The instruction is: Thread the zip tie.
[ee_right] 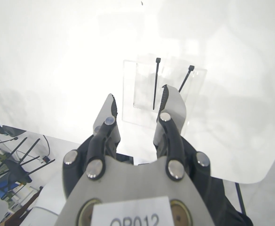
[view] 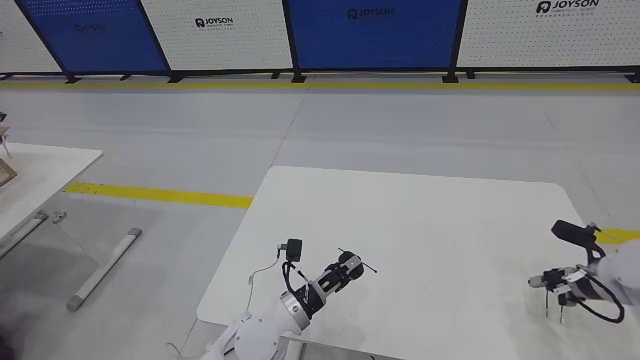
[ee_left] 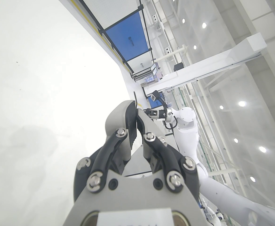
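A white bench (view: 430,220) stands on a pale workshop floor, with blue and white pegboard panels behind it. At its near edge we see the left tool (ee_left: 136,116) pressed together on a thin black strip, which we take for a zip tie (ee_left: 135,98). A short end shows past the pads, and we judge that so close a pinch keeps it stiff and easy to aim. Well apart, toward the bench's other end, the right tool (ee_right: 137,94) hangs spread above a clear tray (ee_right: 128,83), its tips pointing down at it. On the tray lie a straight tie (ee_right: 155,83) and a slanted tie (ee_right: 185,79) (heads away from the tool, not touching each other), likely spaced so for a clean pick. We reckon the right tool must grasp one before any threading can begin
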